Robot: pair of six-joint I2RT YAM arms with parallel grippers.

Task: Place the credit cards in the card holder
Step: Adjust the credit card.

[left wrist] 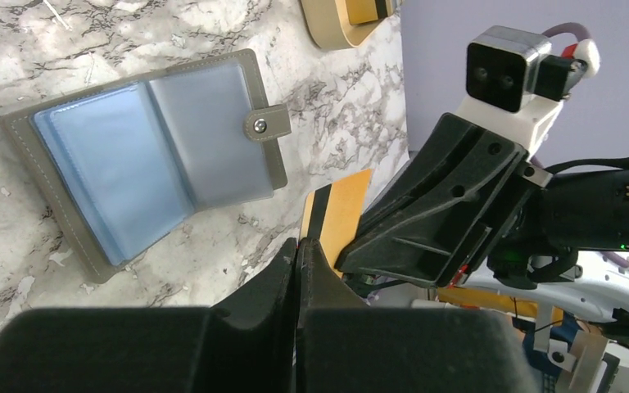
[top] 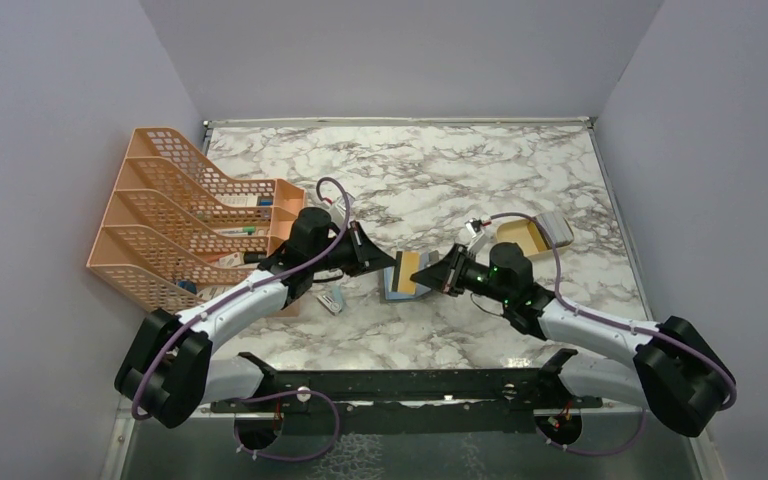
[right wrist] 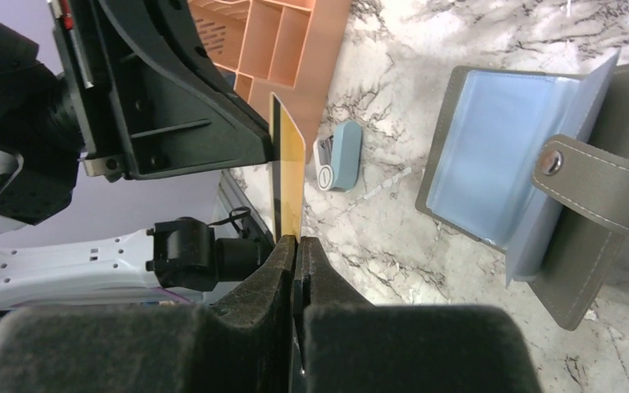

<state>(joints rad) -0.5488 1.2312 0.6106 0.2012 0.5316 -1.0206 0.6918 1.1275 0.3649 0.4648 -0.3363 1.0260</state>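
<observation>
Pinching one credit card [right wrist: 288, 180] from both ends, beside the open card holder [right wrist: 491, 164].

Your right gripper [right wrist: 295, 242] is closed thin on its near edge, and your left gripper [left wrist: 299, 246] looks clamped on the far end (a shared hold). Free one side fully before the other moves, or it bends; then angle it low into a blue pocket of the holder, flat on the table [top: 440, 170].

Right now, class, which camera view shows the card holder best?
Left wrist: the card holder lies open, whole, snap tab visible. Right wrist cuts it off at the frame edge; top external shows it small, partly covered.
</observation>
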